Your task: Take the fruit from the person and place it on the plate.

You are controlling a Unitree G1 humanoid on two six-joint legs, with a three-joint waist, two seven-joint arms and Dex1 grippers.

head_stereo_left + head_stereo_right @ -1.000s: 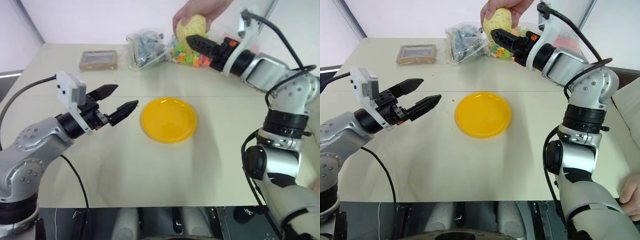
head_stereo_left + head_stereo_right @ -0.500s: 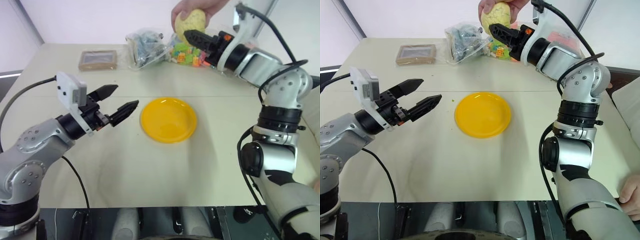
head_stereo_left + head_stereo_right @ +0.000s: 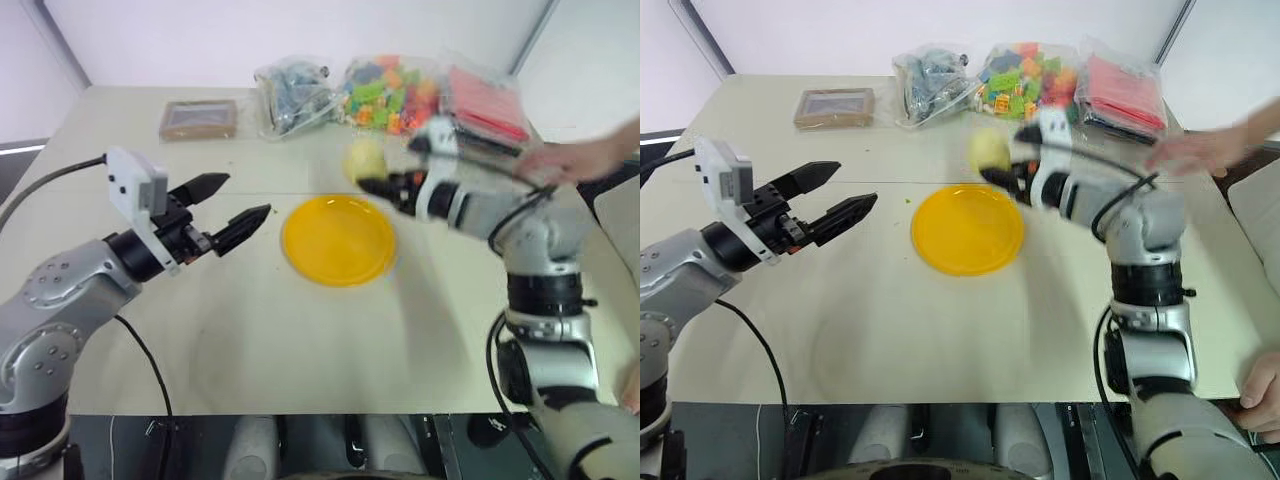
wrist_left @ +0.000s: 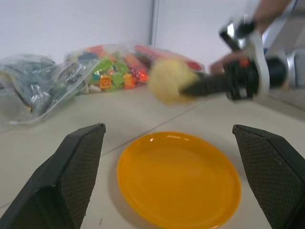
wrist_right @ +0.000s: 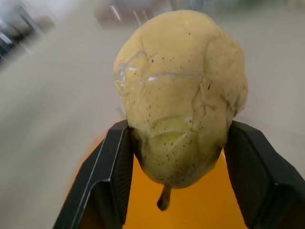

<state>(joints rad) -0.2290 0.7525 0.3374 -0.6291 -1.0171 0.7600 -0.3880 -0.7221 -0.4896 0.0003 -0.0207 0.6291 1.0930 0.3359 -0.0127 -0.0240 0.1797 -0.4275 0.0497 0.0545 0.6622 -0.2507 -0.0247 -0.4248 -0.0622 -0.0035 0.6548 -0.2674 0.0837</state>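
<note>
While clamped between the right gripper's (image 5: pixel 174 191) jaws, the fruit (image 5: pixel 181 95) hangs above the plate's (image 3: pixel 337 240) far rim; left gripper (image 3: pixel 232 212) jaws gape empty beside the plate, above the desk (image 3: pixel 300 340); person's hand (image 3: pixel 560 160) apart.

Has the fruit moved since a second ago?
Yes. The fruit, clamped in the right claw, has come down from the person's hand above the toy-block bag to just over the plate's far rim.

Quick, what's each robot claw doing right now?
Left gripper: open, holding nothing.
Right gripper: shut on the fruit, above the plate.
</note>
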